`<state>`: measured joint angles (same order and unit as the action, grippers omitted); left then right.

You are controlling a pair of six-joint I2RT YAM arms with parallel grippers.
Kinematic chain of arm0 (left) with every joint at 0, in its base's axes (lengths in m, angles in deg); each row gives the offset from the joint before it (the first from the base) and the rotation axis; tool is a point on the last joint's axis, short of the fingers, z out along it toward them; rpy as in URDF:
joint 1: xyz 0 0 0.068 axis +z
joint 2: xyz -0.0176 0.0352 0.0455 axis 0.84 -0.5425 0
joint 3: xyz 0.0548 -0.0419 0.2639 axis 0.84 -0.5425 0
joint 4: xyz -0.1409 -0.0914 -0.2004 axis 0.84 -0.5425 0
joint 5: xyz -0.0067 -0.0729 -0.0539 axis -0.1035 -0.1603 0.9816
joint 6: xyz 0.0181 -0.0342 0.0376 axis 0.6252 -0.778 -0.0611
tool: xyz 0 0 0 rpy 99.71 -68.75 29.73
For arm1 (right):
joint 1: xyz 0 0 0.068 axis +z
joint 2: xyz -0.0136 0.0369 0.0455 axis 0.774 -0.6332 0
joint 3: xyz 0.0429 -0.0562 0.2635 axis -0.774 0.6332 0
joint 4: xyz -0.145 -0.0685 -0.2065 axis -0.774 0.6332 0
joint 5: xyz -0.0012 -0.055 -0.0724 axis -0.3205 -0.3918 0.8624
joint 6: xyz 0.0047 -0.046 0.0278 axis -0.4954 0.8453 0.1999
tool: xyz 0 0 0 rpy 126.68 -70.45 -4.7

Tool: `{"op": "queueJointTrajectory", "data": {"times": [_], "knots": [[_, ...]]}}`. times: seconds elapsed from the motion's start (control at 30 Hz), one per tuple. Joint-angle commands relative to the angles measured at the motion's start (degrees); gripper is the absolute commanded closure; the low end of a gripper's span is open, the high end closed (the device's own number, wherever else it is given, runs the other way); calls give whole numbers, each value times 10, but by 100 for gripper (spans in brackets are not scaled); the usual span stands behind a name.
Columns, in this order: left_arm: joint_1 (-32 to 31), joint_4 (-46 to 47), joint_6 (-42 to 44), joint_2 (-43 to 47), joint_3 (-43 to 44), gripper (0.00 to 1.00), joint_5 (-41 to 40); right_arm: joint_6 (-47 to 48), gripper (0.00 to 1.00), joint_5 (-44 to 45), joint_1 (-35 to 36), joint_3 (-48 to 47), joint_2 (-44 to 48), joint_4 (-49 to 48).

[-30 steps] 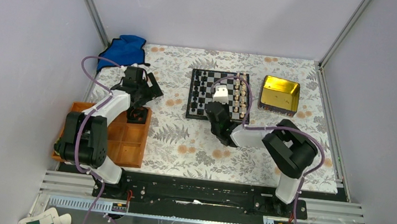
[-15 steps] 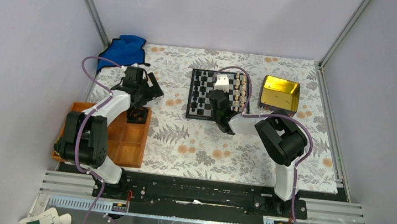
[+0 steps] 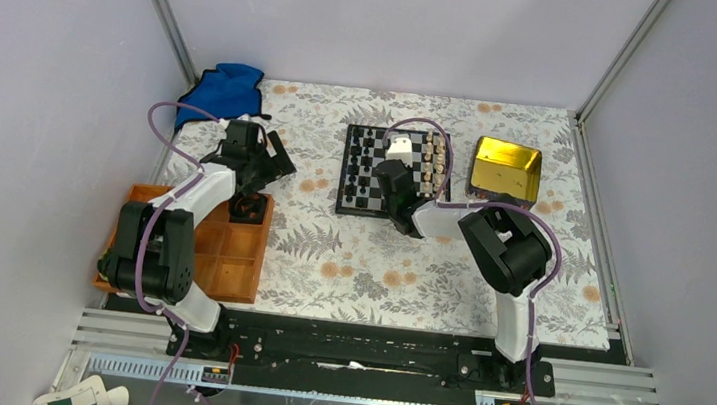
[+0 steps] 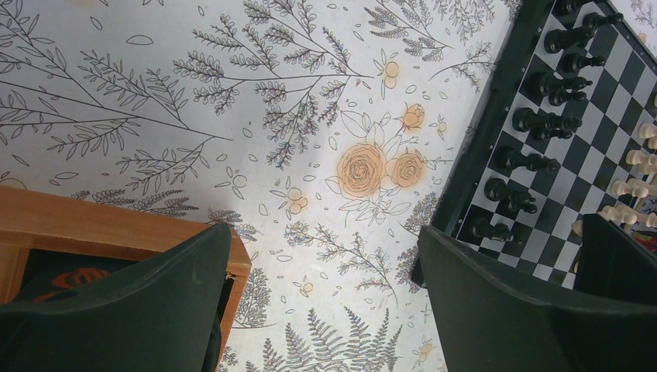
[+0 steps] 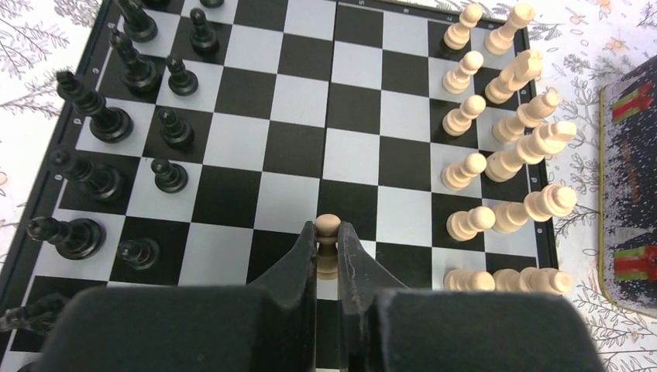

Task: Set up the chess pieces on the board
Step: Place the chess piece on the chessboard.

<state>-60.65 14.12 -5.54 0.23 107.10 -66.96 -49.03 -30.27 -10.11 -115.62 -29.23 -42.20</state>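
Note:
The board (image 3: 362, 175) lies at the back middle of the floral cloth. Black chess pieces (image 5: 108, 116) stand in two columns along its left side. Pale chess pieces (image 5: 503, 155) fill two columns on its right. My right gripper (image 5: 326, 240) hovers over the board's near middle squares, shut on a pale pawn (image 5: 327, 226) whose round head pokes out between the fingertips. From above, that gripper (image 3: 403, 167) sits over the board beside the pale columns. My left gripper (image 4: 324, 232) is wide open with nothing in it, above the cloth between the wooden tray's corner and the board's left edge.
An orange wooden compartment tray (image 3: 227, 269) sits at the left. An open gold tin (image 3: 506, 170) stands right of the board, close to the pale pieces. A blue cloth (image 3: 223, 88) lies in the back left corner. Metal frame posts rise at both back corners.
My right arm has swung farther over the board with the pale pawn still gripped, mostly in the first half second. The left arm has not moved.

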Motion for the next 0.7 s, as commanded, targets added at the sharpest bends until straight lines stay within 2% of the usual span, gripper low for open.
{"op": "queueJointTrajectory", "data": {"times": [0.0, 0.67], "knots": [[4, 27, 4, 3, 3, 1, 5, -17, 96, -2, -6, -22, -6, 12], [4, 26, 7, -4, 8, 1, 3, -28, 83, -16, -12, -7, 9, 17]]}}
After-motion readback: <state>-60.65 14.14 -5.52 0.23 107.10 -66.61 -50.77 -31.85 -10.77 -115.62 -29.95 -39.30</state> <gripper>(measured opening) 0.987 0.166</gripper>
